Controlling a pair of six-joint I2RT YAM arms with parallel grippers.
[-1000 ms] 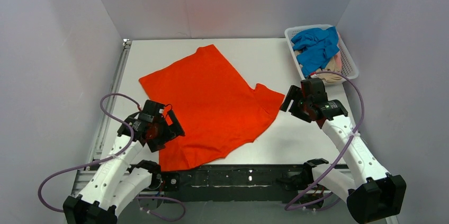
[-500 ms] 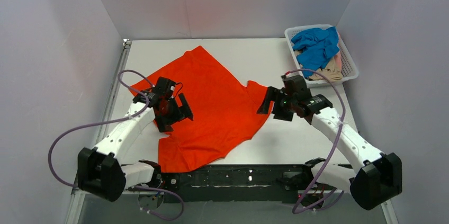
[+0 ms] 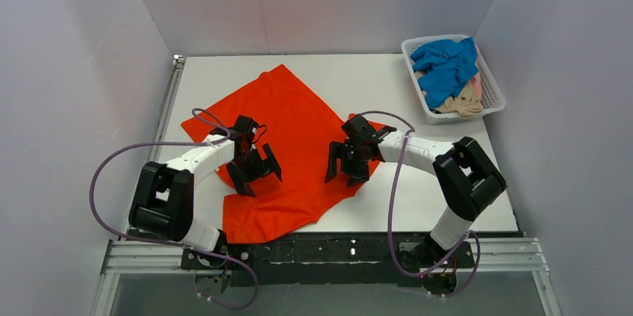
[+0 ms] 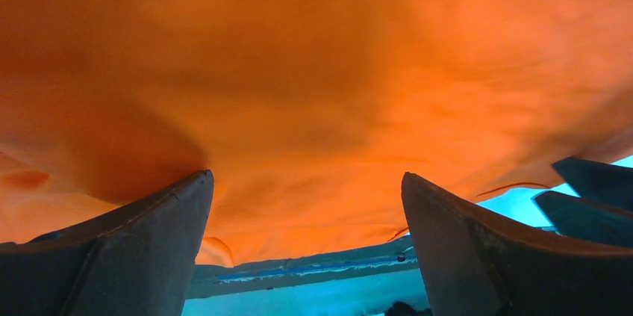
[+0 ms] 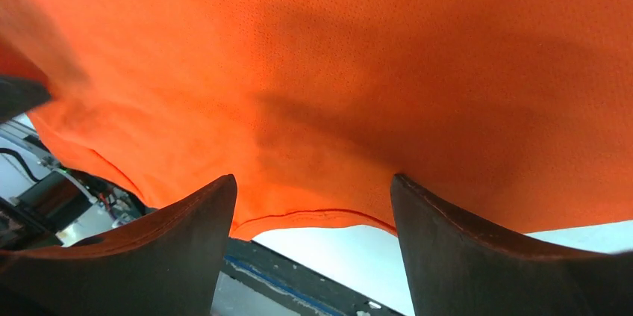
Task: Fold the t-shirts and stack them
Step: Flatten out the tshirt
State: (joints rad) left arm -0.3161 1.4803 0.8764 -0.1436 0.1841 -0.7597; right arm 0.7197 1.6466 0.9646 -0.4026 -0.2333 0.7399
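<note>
Lying mostly flat on the white table (image 3: pixel 429 200), the orange-red t-shirt (image 3: pixel 298 118) is covering the middle and left of the surface at a slant. One corner is pointing toward the back wall, another is reaching toward the table's left edge, and the near hem is running down to the near edge. A short sleeve is sticking out on the right side. The cloth is showing plain and bright, with a few shallow folds around the grippers, and the right wrist view is picking up a fine dotted weave.

Both arms are reaching over the shirt. The left gripper (image 3: pixel 256 174) is sitting over the left-centre of the cloth with its fingers (image 4: pixel 134 256) spread wide apart and nothing between them but the fabric beyond. The right gripper (image 3: pixel 345 170) is sitting over the shirt's right part, beside the sleeve, with its fingers (image 5: pixel 478 256) likewise spread wide. Both wrist views are filling with orange cloth close to the fingertips; whether the tips are pressing on it cannot be told.

Standing at the far right corner of the table, well apart from the orange-red shirt, the white mesh basket (image 3: pixel 495 99) is holding two bunched shirts. The blue t-shirt (image 3: pixel 446 66) is lying on top toward the back, and the beige-pink t-shirt (image 3: pixel 464 104) is showing under it at the near end.
</note>
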